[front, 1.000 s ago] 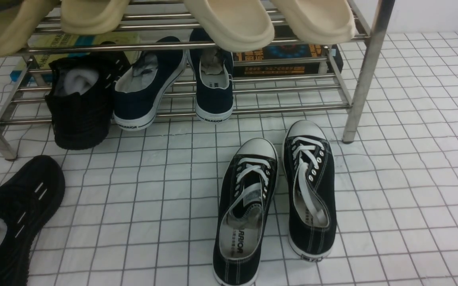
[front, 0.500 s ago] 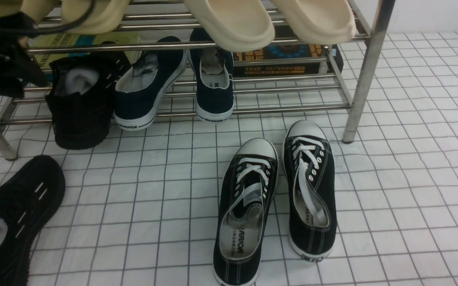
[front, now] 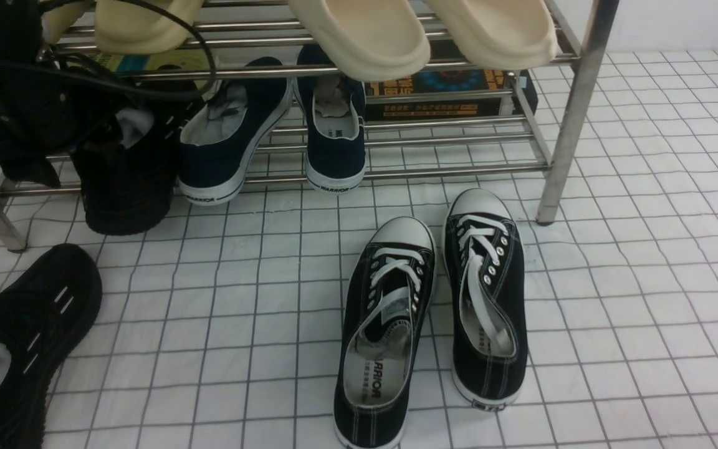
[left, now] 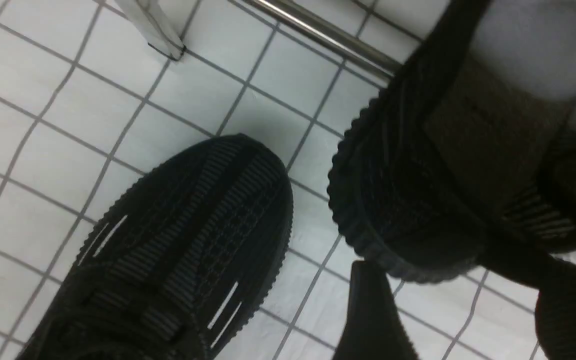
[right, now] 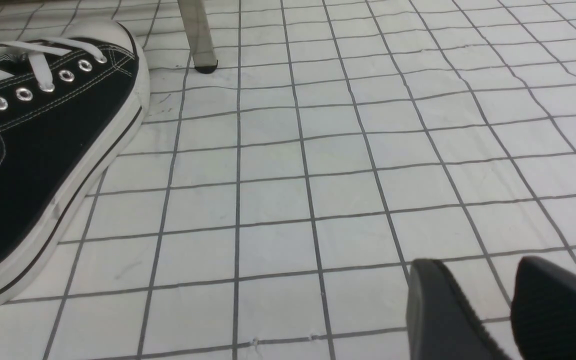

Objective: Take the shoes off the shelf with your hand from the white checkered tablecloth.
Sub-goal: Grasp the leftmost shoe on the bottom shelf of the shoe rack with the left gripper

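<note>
One black knit shoe lies on the white checkered tablecloth at the front left. The other shoe stands heel-out on the bottom bars of the steel shelf. My left arm hangs over that shoe and hides its top. In the left wrist view the left gripper is open, its tips just short of the shelf shoe's heel, with only cloth between them; the floor shoe's toe lies beside it. The right gripper is open over bare cloth.
Two navy white-soled slip-ons sit on the bottom tier right of the knit shoe. A pair of black canvas sneakers lies on the cloth in front of the shelf. Beige slippers fill the tier above, with boxes behind.
My left arm has come into the front view from the upper left and moved right and down over the knit shoe on the shelf. The shoes have not moved.
</note>
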Robot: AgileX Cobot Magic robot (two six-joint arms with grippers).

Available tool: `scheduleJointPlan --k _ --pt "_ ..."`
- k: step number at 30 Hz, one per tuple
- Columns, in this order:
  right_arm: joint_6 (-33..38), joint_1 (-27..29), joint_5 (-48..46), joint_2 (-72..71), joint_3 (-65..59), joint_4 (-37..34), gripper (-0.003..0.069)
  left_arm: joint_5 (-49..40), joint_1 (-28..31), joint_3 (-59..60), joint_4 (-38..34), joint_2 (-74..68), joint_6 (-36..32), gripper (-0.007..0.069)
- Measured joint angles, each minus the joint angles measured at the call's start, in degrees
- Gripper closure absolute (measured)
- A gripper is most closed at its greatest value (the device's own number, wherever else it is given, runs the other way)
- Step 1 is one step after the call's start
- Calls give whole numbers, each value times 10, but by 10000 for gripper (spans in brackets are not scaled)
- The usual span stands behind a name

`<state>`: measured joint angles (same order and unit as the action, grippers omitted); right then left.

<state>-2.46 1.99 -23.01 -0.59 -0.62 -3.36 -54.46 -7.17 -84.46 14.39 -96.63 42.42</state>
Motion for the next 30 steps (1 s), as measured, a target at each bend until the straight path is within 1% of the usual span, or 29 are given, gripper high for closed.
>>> scheduleJointPlan --k 7,9,17,26,30 --pt "0 0 0 0 0 0 420 7 -1 0 -2 -8 16 172" --pt "0 0 0 0 0 0 420 21 -1 0 2 -8 27 172" --pt "0 0 0 0 0 0 420 42 -1 0 8 -9 32 170" --pt "0 0 0 0 0 0 420 63 -1 -1 14 -32 32 113" --pt "0 0 0 0 0 0 420 73 -1 -1 17 -39 33 106"
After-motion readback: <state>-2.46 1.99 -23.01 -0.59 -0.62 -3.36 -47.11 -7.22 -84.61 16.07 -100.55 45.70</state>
